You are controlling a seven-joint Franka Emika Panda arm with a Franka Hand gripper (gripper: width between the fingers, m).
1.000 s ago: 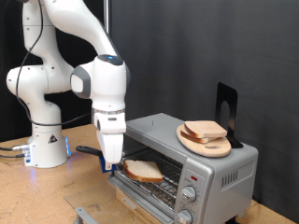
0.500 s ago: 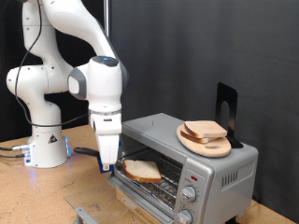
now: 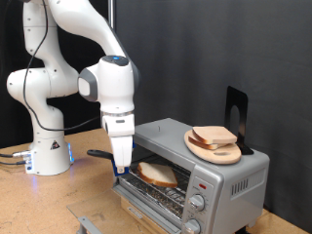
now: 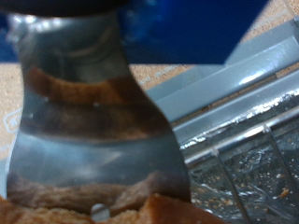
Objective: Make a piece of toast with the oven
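At the mouth of the oven [image 3: 200,171], in the exterior view, the gripper [image 3: 121,170] points down at the near edge of the piece of toast [image 3: 156,174], which lies on the wire rack inside the open chamber. On the oven's roof a wooden plate [image 3: 200,148] carries two more bread slices [image 3: 213,136]. Seen from the wrist, a metal spatula blade [image 4: 93,121] fills the frame above the toast's crust [image 4: 159,211]; whether the pincer is clenched or released cannot be told.
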